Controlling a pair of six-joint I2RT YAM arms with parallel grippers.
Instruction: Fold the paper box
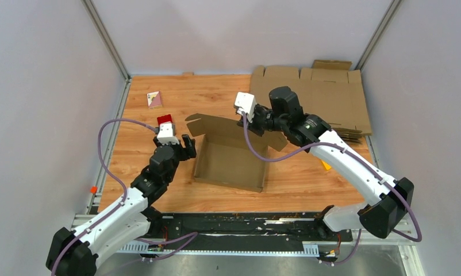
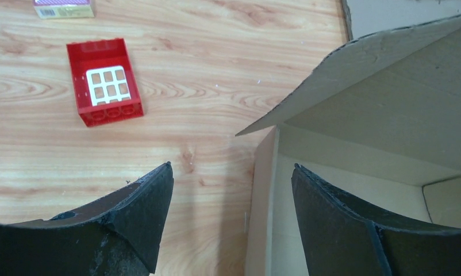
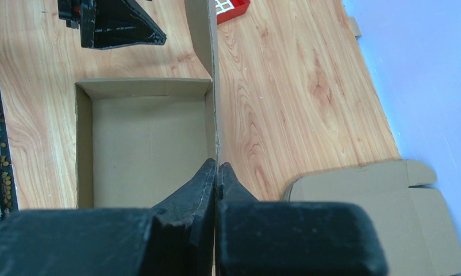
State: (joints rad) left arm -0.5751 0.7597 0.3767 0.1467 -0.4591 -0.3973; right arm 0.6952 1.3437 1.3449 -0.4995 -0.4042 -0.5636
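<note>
Paper box [image 1: 231, 158] [image 2: 360, 115] [image 3: 148, 149] sits mid-table [image 1: 216, 92], tray part flat on the wood, rear lid panel raised behind it.

My right claw [image 1: 244, 121] [image 3: 217, 167]: fingers pressed together on the top edge of that upright panel, pinching the cardboard.

My left claw [image 1: 188, 146] [image 2: 233, 169]: spread wide, nothing gripped. It hangs at the box's left side; in the wrist view the left wall stands in the gap between my fingers. Contact: cannot tell.

Small red box [image 1: 165, 120] [image 2: 104, 80] lies just beyond my left claw. Pile of flat cardboard sheets [image 1: 320, 98] [image 3: 377, 213] at the far right corner.
</note>
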